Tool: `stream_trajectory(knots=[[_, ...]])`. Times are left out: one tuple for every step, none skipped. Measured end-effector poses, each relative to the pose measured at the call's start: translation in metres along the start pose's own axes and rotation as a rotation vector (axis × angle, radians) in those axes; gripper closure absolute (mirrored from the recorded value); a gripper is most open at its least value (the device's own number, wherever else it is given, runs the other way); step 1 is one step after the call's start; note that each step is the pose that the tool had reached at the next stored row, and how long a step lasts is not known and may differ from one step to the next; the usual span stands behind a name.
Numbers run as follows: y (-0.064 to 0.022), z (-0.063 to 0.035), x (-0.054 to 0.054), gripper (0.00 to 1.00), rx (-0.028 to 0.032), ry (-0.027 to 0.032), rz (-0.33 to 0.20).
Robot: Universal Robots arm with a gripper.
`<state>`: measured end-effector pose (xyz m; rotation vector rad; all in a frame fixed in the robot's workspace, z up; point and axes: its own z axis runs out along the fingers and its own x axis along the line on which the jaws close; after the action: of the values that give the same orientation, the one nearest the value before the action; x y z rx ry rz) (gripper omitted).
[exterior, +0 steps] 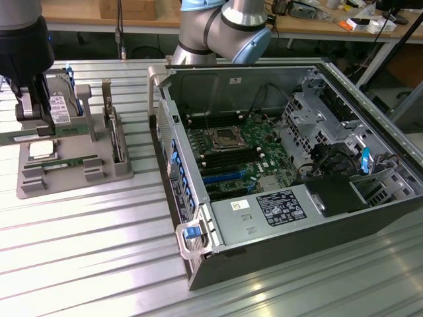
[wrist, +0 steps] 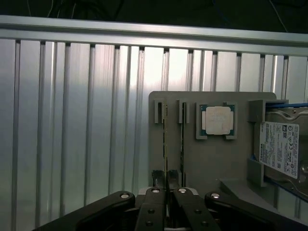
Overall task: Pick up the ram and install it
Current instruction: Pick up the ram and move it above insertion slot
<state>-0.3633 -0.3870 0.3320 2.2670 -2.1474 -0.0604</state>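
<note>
"Exterior view first: where is the ram?" asks the first technician.

"At the gripper (exterior: 34, 123)," says the second. "A thin green strip, the ram (exterior: 13, 139), hangs level at the fingertips. It is above the grey fixture (exterior: 73, 183) on the desk (exterior: 79, 251) and seems clear of it. A second green stick (exterior: 69, 162) lies in the fixture beside the processor (exterior: 41, 148), and the hard drive (exterior: 59, 105) stands behind. This view also gives the open computer case (exterior: 198, 264) toward the exterior view's right. Its motherboard (exterior: 231, 152) is bare and well apart from the gripper."

"And the wrist view?"

"It adds the grip. The gripper (wrist: 167, 190) is closed to a narrow slit, its fingers (wrist: 155, 209) pressing the flat faces of the ram (wrist: 165, 144), which is seen edge-on. The ram lines up over one holder of the fixture (wrist: 216, 163). The second stick (wrist: 183, 149) sits in the neighbouring holder, next to the processor (wrist: 217, 120) and the hard drive (wrist: 281, 149)."

"How should the ram handle?"

"Probably light and stiff, but thin and brittle, with delicate chips and contacts. The flat faces near mid-length look the soundest hold, since that leaves the contact edge free. A skewed grip could let it tilt or slip."
</note>
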Motion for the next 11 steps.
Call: stream_trajectory(knots=[[0.0000, -0.0008, 0.000, 0.87, -0.0001, 0.0001, 0.000], [0.0001, -0.0020, 0.000, 0.87, -0.0001, 0.0001, 0.000], [0.0001, -0.0033, 0.000, 0.87, 0.0000, 0.0000, 0.000], [0.0002, -0.0058, 0.000, 0.87, -0.0001, 0.0001, 0.000], [0.0003, -0.0078, 0.000, 0.87, -0.0001, 0.0001, 0.000], [0.0004, -0.0098, 0.000, 0.87, -0.0001, 0.0001, 0.000], [0.0005, -0.0123, 0.000, 0.87, -0.0001, 0.0001, 0.000], [0.0005, -0.0140, 0.000, 0.87, -0.0001, 0.0001, 0.000], [0.0006, -0.0155, 0.000, 0.87, 0.0000, 0.0000, 0.000], [0.0007, -0.0164, 0.000, 0.87, -0.0001, 0.0001, 0.000], [0.0007, -0.0177, 0.000, 0.87, 0.0001, 0.0000, 0.000]])
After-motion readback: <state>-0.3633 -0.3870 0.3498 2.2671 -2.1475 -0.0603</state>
